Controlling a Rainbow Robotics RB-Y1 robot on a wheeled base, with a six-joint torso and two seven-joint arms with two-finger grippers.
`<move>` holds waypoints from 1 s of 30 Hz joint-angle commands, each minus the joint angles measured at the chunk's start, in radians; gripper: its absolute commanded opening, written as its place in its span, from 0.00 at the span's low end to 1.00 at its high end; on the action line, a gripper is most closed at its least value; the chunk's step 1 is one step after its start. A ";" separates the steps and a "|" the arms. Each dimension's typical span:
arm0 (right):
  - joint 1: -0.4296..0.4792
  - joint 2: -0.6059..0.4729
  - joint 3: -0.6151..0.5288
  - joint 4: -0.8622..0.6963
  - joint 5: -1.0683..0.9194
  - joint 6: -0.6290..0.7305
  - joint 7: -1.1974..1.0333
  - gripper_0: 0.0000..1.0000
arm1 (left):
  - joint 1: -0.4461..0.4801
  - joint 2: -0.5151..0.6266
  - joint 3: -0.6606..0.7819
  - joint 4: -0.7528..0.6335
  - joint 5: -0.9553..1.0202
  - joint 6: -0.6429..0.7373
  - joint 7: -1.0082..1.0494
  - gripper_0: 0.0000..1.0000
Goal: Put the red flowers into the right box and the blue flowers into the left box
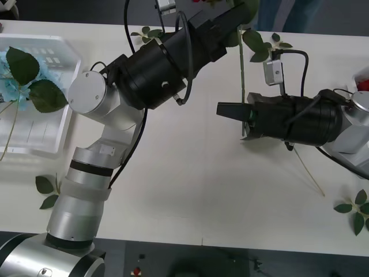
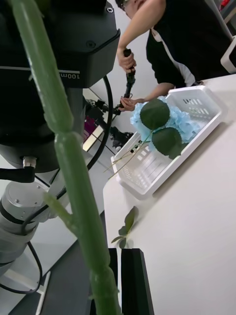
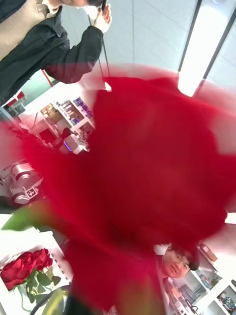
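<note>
My left arm [image 1: 173, 55] reaches across to the far middle of the table. It holds a red flower [image 3: 147, 187] up in the air, and the bloom sits right in front of the left wrist camera. The flower's green stem [image 1: 242, 81] hangs down from there and passes through my right gripper [image 1: 226, 109]. That gripper's black fingers [image 2: 135, 280] are shut on the stem. The blue flowers [image 1: 11, 83] lie in the left box [image 1: 60, 46]. More red flowers [image 3: 24, 268] lie in the right box [image 3: 60, 268], whose rim [image 1: 362, 74] shows at the right edge.
Loose green leaf sprigs lie at the front left [image 1: 49, 193], the front right [image 1: 357, 210] and the far middle [image 1: 147, 33]. A thin pale stem [image 1: 308, 173] lies on the table by my right arm.
</note>
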 commanded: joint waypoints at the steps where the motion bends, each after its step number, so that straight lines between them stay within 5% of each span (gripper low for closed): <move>1: -0.016 0.015 -0.019 -0.028 -0.021 0.005 -0.017 0.00 | -0.029 0.001 -0.016 -0.011 0.040 0.011 -0.028 0.63; 11: -0.018 -0.091 -0.028 -0.028 -0.108 -0.003 -0.017 0.00 | -0.006 0.216 0.072 -0.011 0.169 0.198 -0.024 0.65; 25: -0.005 -0.544 -0.037 0.106 -0.101 -0.027 -0.017 0.00 | 0.005 0.652 0.109 -0.011 0.114 0.417 -0.022 0.65; 30: 0.033 -0.620 -0.032 0.204 -0.015 -0.064 -0.115 0.00 | -0.003 0.713 0.099 -0.011 0.023 0.436 -0.106 0.66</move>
